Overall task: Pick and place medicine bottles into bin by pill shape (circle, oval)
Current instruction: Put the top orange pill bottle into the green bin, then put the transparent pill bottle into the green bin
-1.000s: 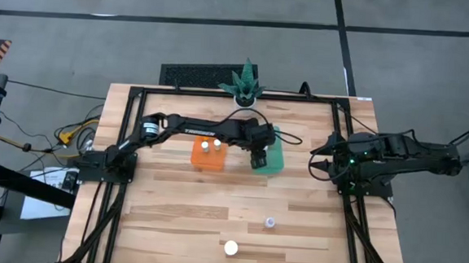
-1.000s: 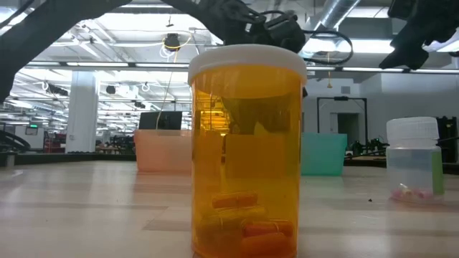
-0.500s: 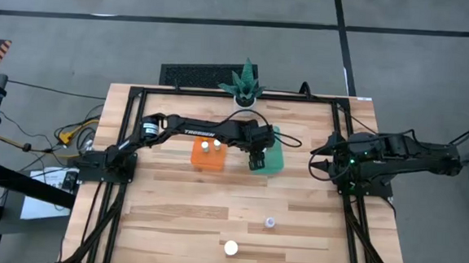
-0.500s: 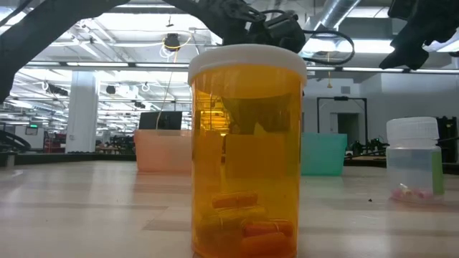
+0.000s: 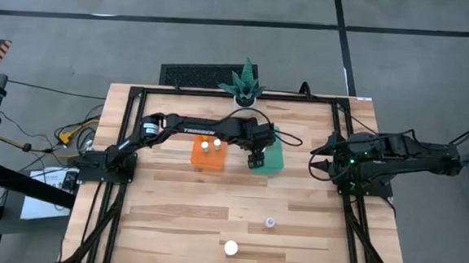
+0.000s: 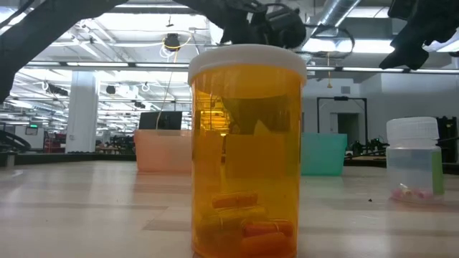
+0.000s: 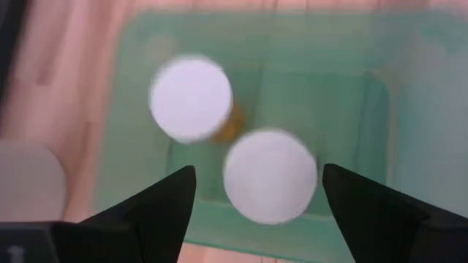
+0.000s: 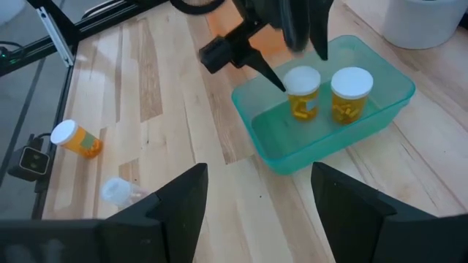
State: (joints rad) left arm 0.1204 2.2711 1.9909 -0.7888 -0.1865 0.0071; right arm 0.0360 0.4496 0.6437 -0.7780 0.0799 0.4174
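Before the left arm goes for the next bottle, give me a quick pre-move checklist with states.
1. Left gripper empty and open above the green bin: ok.
2. Two amber bottles upright in the green bin, one and the other: ok.
3. Two white-capped bottles in the orange bin: ok; pill shapes cannot tell.
4. Remaining targets on the table: the amber bottle and the clear bottle, both upright and apart: ok.
5. Right gripper open, parked at the table's right side, away from both targets: ok.
6. Plant pot clear of the left arm's path to the front bottles: ok.
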